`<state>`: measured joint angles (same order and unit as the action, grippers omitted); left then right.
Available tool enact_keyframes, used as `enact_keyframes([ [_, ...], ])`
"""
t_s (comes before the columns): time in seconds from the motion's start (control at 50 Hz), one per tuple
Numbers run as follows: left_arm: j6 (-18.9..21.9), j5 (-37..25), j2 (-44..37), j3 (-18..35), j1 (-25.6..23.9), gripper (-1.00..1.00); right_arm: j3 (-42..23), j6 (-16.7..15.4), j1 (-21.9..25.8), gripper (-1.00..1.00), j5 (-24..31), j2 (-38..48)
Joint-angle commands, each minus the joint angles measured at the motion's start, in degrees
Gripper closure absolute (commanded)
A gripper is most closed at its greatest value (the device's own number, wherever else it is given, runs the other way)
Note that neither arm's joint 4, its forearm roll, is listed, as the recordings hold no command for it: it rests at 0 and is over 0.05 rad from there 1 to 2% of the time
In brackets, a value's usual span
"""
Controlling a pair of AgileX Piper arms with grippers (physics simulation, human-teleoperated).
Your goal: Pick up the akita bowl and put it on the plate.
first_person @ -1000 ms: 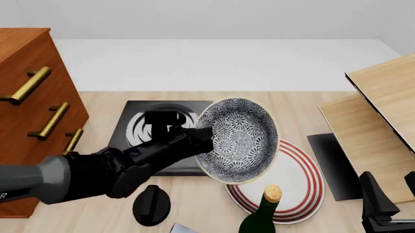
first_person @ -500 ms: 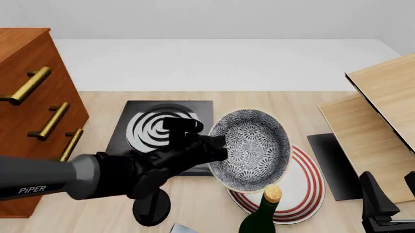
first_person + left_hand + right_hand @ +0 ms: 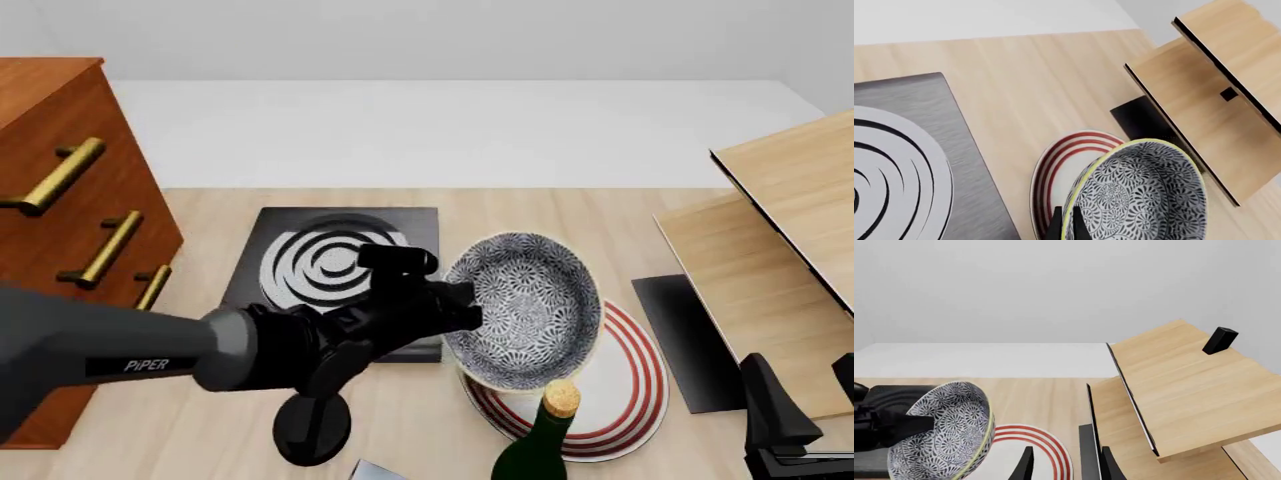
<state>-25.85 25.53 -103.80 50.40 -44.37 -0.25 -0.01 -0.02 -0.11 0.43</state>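
The akita bowl (image 3: 523,308) hangs tilted above the near-left part of the plate (image 3: 627,400), its mouth turned up and toward the right, pinched by its left rim between the fingers of the left gripper (image 3: 461,303). In the left wrist view the two dark fingertips (image 3: 1054,227) straddle the pale cream rim, one inside and one outside, so the gripper is clamped on the bowl wall.

The main risk, as I judge it, is the thin edge grip: a deep, smooth, glazed-looking bowl held by one side could pivot or slip out if the arm jerks. Released while this steeply tipped, it could land on its edge and roll off the plate toward the wine bottle (image 3: 545,440) standing just in front, or knock it over. It should be levelled and centred first.

The bowl is round and deep, with dense black-and-white floral print inside and out. The plate is flat, wide and white, with concentric red rings. Beside it sits a brushed grey stove plate (image 3: 274,268) with a black burner (image 3: 327,262) ringed in white, and a black knob (image 3: 311,425) nearer the camera. The tabletop is pale wood grain.

The right gripper (image 3: 1066,465) rests low at the right, jaws apart, holding nothing
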Motion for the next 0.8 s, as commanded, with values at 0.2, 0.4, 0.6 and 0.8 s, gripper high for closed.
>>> enact_keyframes([
  [0.2,0.6,-0.1,-5.1,4.5,-0.1,1.00,0.0,0.0,0.0,-1.00,0.0,0.0],
  [0.4,0.9,-0.6,-6.3,5.7,0.0,1.00,0.0,0.0,0.0,-1.00,0.0,0.0],
  [0.6,0.9,-0.5,-8.2,6.9,-0.5,1.00,0.0,0.0,0.0,-1.00,0.0,0.0],
  [0.8,1.0,-0.4,-9.9,8.2,-1.4,1.00,0.0,0.0,0.0,-1.00,0.0,0.0],
])
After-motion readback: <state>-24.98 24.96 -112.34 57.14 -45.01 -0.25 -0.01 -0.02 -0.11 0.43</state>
